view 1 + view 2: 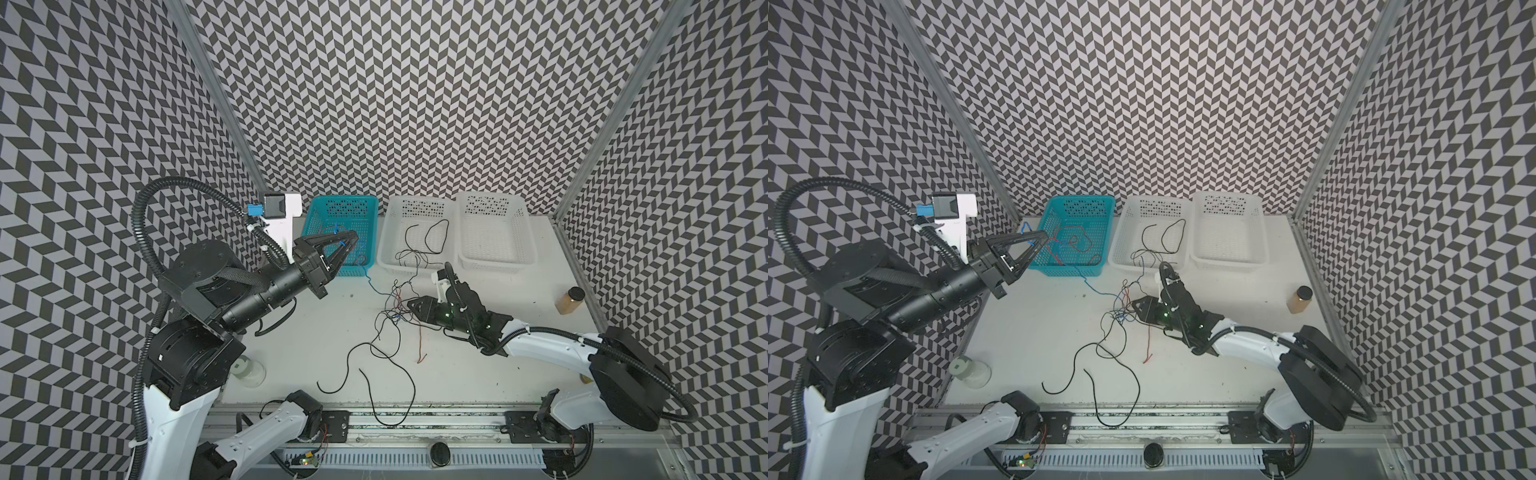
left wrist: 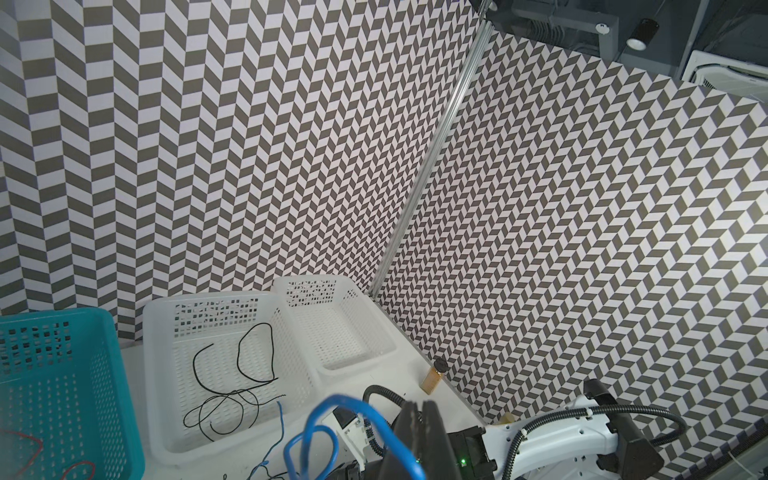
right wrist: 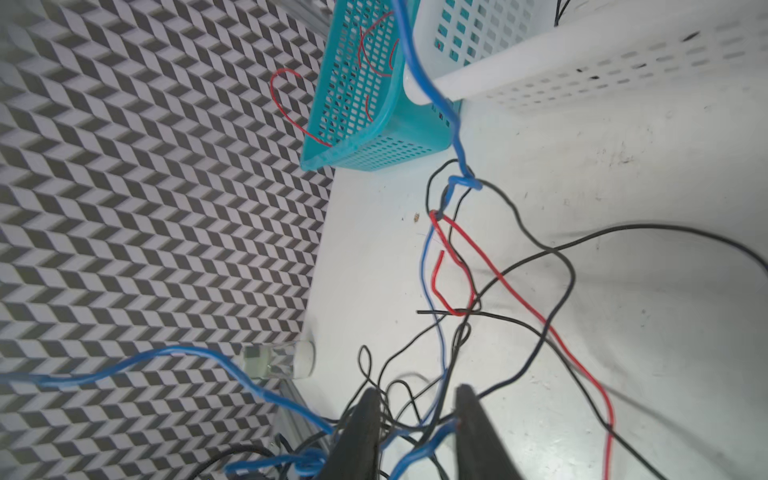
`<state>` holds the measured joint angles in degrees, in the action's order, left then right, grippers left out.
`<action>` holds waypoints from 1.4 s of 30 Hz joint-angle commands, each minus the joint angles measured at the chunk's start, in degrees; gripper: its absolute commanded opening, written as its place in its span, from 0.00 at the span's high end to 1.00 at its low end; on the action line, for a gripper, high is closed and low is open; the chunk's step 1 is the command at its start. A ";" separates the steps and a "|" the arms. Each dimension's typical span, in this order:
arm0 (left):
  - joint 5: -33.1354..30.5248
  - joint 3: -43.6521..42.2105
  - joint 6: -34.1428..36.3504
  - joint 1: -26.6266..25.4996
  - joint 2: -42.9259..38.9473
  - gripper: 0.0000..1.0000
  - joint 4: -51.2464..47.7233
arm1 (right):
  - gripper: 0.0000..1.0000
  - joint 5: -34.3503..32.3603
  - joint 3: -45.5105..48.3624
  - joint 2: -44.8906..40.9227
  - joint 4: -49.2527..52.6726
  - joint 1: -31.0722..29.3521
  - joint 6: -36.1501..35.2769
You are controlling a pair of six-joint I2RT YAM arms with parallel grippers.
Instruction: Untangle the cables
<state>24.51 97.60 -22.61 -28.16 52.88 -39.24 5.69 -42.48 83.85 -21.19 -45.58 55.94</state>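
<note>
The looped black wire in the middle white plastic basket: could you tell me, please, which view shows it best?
The left wrist view: the looped black wire lies on the middle white plastic basket's floor, close and unobstructed. Both top views show it whole but smaller. The right wrist view catches barely a sliver.

Bare white worktop (image 1: pixel 311 332) lies open left of the tangled thin black, red and blue cables (image 1: pixel 393 316). A teal perforated plastic basket (image 1: pixel 314 222) and two white perforated plastic baskets (image 1: pixel 384 235) block the back.

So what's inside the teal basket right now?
Red cables lie on the teal basket floor. The left claw, shut on a blue cable above it, hides part of the floor.
</note>
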 commanded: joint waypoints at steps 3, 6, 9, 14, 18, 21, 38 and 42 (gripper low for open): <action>-1.29 -1.78 1.34 0.04 -2.05 1.00 1.90 | 0.95 -4.19 -2.38 -3.85 5.04 -0.29 -1.42; -4.20 -3.89 3.26 0.04 -2.76 1.00 -0.50 | 1.00 -6.64 -2.52 -8.30 12.17 -0.27 -4.53; -5.53 -7.45 4.48 0.04 -2.87 1.00 -2.56 | 1.00 -6.59 -2.77 -12.55 17.57 -0.30 -8.77; -3.48 -17.42 2.32 0.04 -3.19 1.00 1.60 | 1.00 -0.88 -2.70 -18.63 20.18 -0.29 -16.96; 1.08 -22.82 -0.66 -0.04 -1.08 1.00 6.59 | 1.00 1.58 -1.57 -23.26 20.48 -0.30 -20.79; 4.61 -24.25 -1.38 -0.43 2.26 1.00 7.80 | 1.00 2.71 -1.31 -26.98 20.50 -0.22 -23.29; 13.12 -37.61 -0.24 -1.97 0.82 0.43 16.25 | 1.00 0.63 -9.79 -34.14 27.82 1.36 -29.10; 19.60 -41.61 -0.97 -2.49 -0.95 0.32 21.02 | 1.00 4.11 -11.18 -35.50 27.63 3.22 -30.14</action>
<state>37.30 57.52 -23.27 -29.98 53.63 -24.34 7.53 -51.44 49.89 8.08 -43.31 28.01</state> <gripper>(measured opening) 0.660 0.048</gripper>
